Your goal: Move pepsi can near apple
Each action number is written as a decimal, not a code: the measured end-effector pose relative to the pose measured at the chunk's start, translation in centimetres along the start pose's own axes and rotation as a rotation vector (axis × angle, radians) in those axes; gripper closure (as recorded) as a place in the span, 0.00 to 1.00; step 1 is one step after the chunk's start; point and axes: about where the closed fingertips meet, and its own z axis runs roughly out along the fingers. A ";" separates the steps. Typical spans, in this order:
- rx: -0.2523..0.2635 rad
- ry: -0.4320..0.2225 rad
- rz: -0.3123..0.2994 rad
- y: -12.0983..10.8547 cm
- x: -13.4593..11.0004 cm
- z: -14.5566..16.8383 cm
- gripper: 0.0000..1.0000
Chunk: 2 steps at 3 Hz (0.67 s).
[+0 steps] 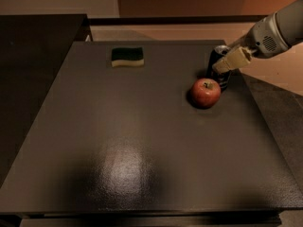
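The pepsi can (218, 69), dark with a silver top rim, stands upright on the dark table (142, 141) near its right edge. The red apple (206, 92) sits right in front of it, close to touching. My gripper (231, 60) reaches in from the upper right at the can's right side and covers part of it. Part of the near side of the can is hidden behind the gripper.
A green-and-yellow sponge (127, 56) lies at the back of the table, left of centre. The table's right edge runs just past the can. A darker counter (38, 46) adjoins on the left.
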 end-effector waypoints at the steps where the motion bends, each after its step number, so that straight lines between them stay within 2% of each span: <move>1: -0.004 0.001 -0.001 0.1 0.0 0.2 0.13; 2: -0.008 0.001 -0.002 0.1 -0.1 0.5 0.00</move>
